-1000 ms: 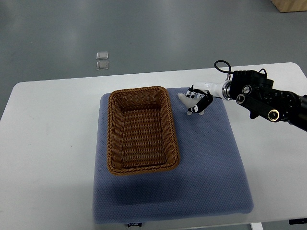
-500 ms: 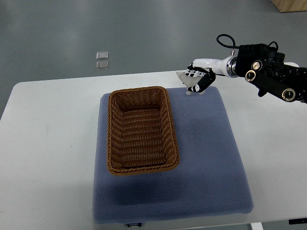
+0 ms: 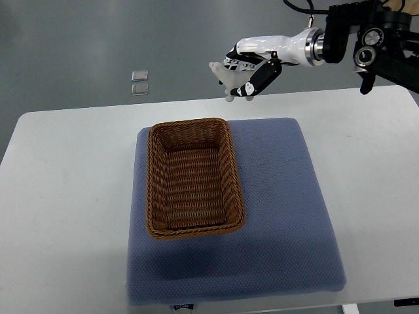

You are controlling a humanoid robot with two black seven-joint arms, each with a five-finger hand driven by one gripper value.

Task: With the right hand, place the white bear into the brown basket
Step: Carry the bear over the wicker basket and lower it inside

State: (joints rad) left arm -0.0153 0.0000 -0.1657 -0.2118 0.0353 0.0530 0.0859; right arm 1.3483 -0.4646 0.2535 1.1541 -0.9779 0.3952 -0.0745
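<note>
Looking over the blue mat (image 3: pixel 281 216), I see the brown basket (image 3: pixel 193 176) empty near its left edge. My right hand (image 3: pixel 252 62) grips the white bear (image 3: pixel 229 82) aloft beyond the far edge; lowering and release remain.

One white bear (image 3: pixel 226 77), one brown basket (image 3: pixel 193 176), one blue mat (image 3: pixel 281 209), one white table (image 3: pixel 65 196), one robot hand (image 3: pixel 252 62), two small clear squares (image 3: pixel 139 82) on floor.

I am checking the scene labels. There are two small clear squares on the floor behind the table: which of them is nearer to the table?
The lower clear square is nearer the white table; the other square lies directly beyond it.
</note>
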